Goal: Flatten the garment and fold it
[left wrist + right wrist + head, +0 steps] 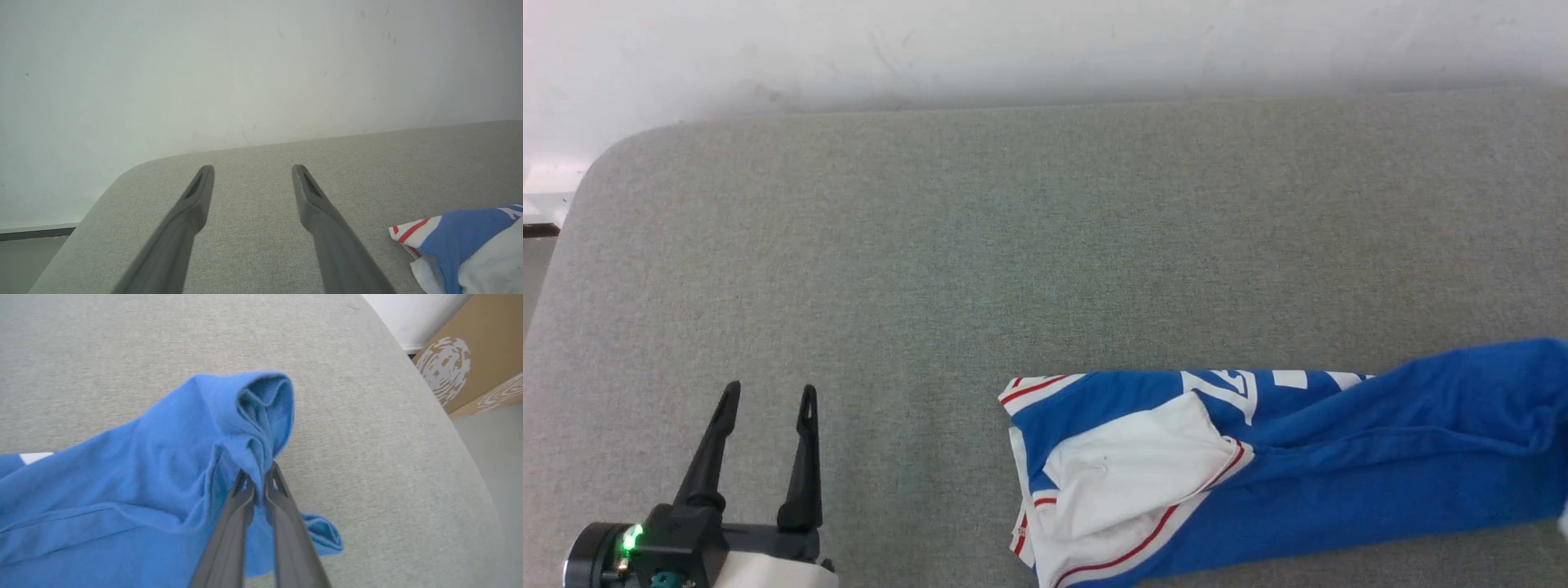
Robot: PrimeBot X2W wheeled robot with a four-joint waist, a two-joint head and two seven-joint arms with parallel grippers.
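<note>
My right tool (260, 474): clenched on the garment (163, 469), blue end.
My left tool (769, 392): released, empty.
Garment axis: sideways; its free end lies right of my left tool.

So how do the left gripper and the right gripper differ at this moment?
The left gripper stands wide open and holds nothing; the right gripper is shut on a bunched blue edge of the garment. The left gripper is apart from the garment, over the bare grey surface; the right gripper touches it. Both have two long dark fingers.
</note>
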